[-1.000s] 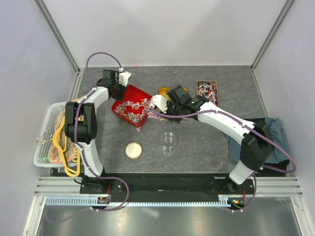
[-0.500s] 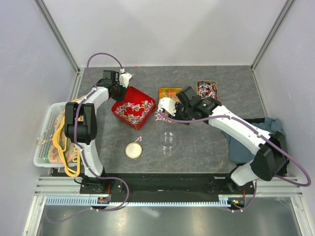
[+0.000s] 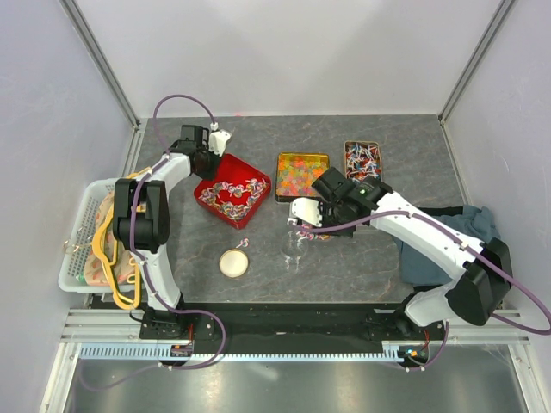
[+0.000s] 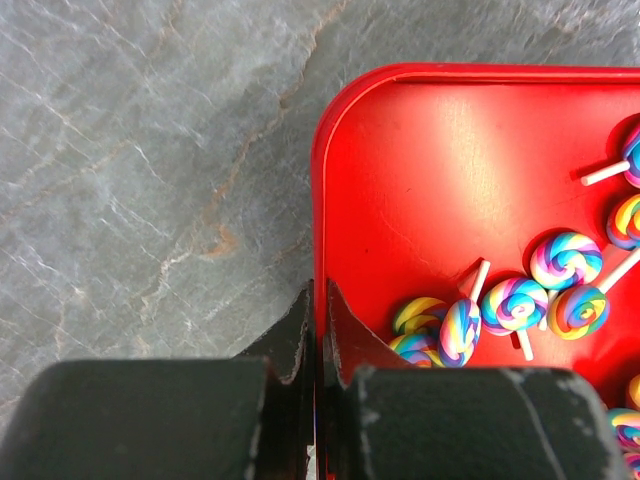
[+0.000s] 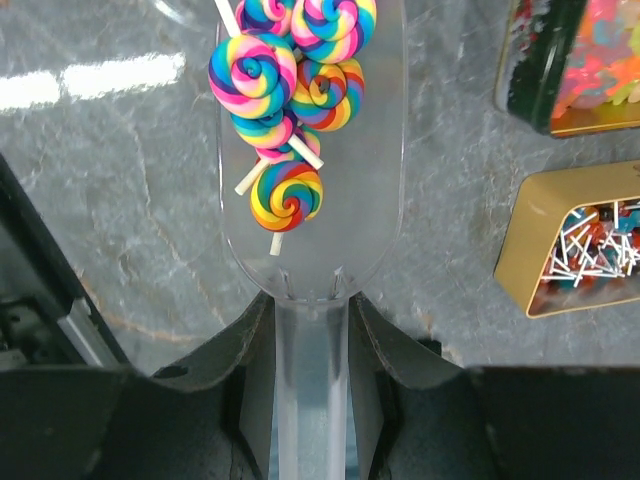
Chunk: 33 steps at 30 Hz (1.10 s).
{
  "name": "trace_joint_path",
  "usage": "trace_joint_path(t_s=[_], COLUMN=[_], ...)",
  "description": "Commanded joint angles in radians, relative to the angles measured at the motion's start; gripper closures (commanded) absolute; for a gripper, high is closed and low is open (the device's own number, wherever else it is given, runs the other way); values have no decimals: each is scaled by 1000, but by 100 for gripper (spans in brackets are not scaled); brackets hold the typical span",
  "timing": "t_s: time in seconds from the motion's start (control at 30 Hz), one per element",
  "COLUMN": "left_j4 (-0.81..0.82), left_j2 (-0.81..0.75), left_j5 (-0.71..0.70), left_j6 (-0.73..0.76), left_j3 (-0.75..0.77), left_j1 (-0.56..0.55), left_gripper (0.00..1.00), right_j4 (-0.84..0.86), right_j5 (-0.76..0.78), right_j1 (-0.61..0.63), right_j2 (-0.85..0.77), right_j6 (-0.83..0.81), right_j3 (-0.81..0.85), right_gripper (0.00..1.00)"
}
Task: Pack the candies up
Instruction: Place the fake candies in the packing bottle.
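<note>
"Grip first: what does the right gripper (image 5: 312,322) hold?"

"Its fingers are clamped on the handle of a clear scoop (image 5: 312,215), at the bottom middle of the right wrist view. The candies (image 5: 285,150), rainbow swirl lollipops, sit heaped in the bowl toward the top edge."

"Which way does it point?"

"The scoop's long axis runs straight up the frame, mouth toward the top edge. The sticks trail downward on a slant. In the top view the load sits near a clear cup (image 3: 295,247) at centre."

"How should the pour go?"

"Probably by bringing the mouth squarely over the cup's rim, then tilting slowly so the heads slide off first. A fast tip could scatter them, like what looks like a stray candy (image 3: 244,243) on the table."

"And the left gripper (image 4: 320,335)?"

"Pinched on the rim of the red tray (image 4: 400,170), where more candies lie at lower right."
</note>
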Motion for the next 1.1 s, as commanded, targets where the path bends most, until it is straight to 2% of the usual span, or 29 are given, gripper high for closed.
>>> trace_joint_path(t_s=[0.0,0.37,0.67,1.07], left_j4=[36,36,52,62], left_j2=[-91,-144,-154,-150], left_j5=[30,7,11,30], left_j6=[-2,10,10,6], left_j3=[-4,-61,-91,-105], left_j1=[2,4,2,2], left_gripper=[98,98,98,98], right_j4=[-75,-147,-229,-255], right_j5=[83,189,267,318], right_j1=[62,131,177,209], right_j2=[-13,71,172,227], right_j6=[-8,-43,-63,-61], right_j3=[19,94,227,238], right_gripper=[100,100,100,100])
